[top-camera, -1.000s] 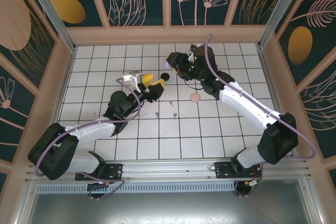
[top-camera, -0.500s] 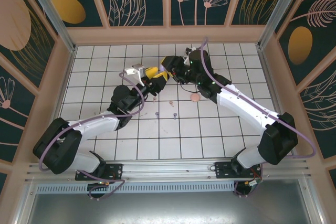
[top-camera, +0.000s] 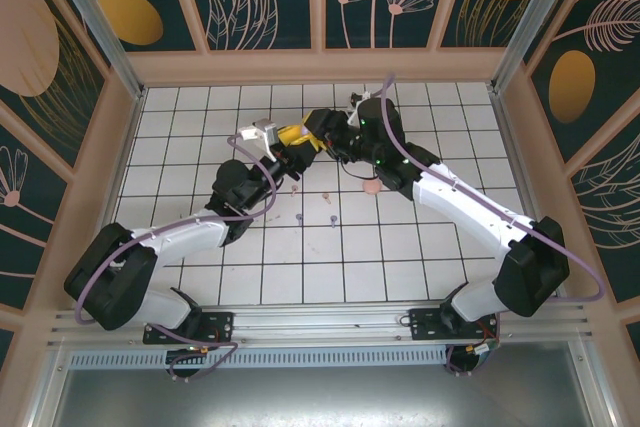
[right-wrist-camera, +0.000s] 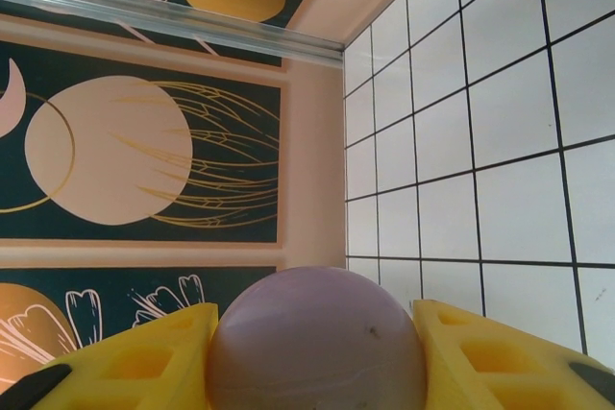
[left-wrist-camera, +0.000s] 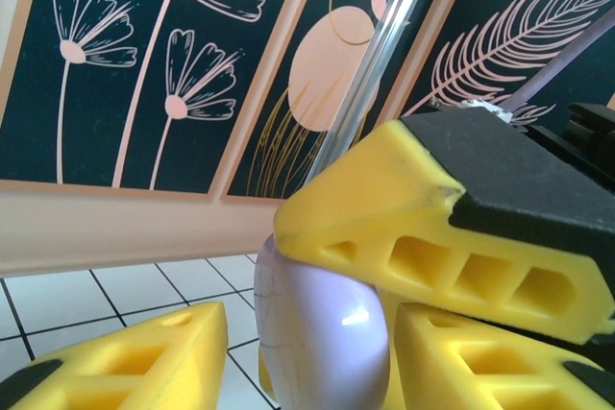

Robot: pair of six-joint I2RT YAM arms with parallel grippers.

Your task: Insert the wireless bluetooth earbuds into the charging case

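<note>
The charging case [right-wrist-camera: 312, 343], a smooth round lilac shell, sits squeezed between the yellow fingers of my right gripper [right-wrist-camera: 314, 357], which is shut on it. In the top view both grippers meet above the back middle of the table, the right gripper [top-camera: 322, 133] against the left gripper [top-camera: 298, 143]. In the left wrist view the case [left-wrist-camera: 322, 324] stands between the jaws of my left gripper [left-wrist-camera: 307, 348]. A slit of table shows between the case and the left-hand finger [left-wrist-camera: 125, 357], and a right-gripper finger [left-wrist-camera: 452, 228] lies over the case. Tiny earbuds [top-camera: 298, 217] [top-camera: 333, 219] lie on the tiles.
A pink coin-like disc [top-camera: 371, 187] rests on the white grid table [top-camera: 180, 137] just right of centre. Two more small bits [top-camera: 327, 198] [top-camera: 293, 187] lie near the earbuds. Patterned walls and a metal frame close in the table on three sides.
My left gripper has moved up and right to the right gripper, and its jaws have narrowed around the case. The right gripper shifted slightly left, still holding the case.
</note>
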